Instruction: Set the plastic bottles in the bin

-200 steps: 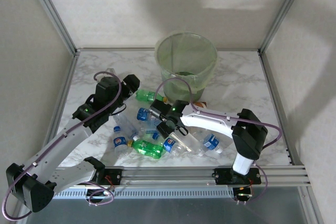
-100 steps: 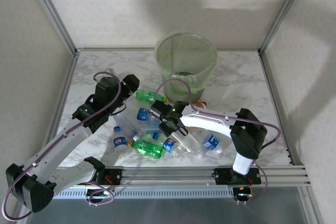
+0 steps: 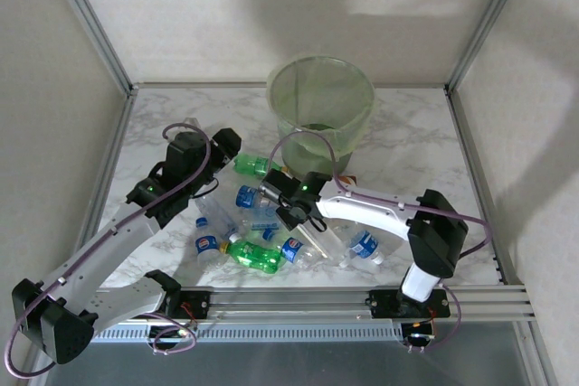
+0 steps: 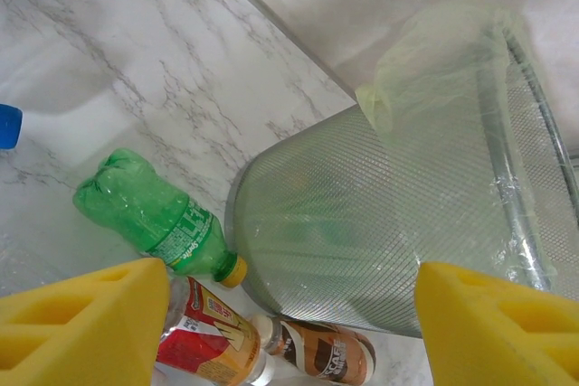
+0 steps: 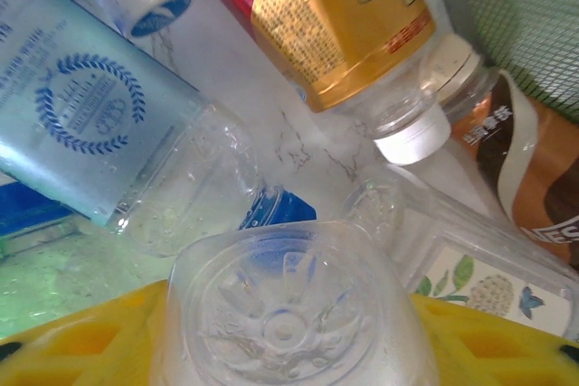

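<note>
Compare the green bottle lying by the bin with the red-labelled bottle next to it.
The green bottle is green-tinted plastic with a green label; the red-labelled bottle is clear plastic under a red and gold label. The green bottle has a yellow cap, the red-labelled bottle a white one. Both lie on their sides on the marble tabletop, close to the bin.
</note>
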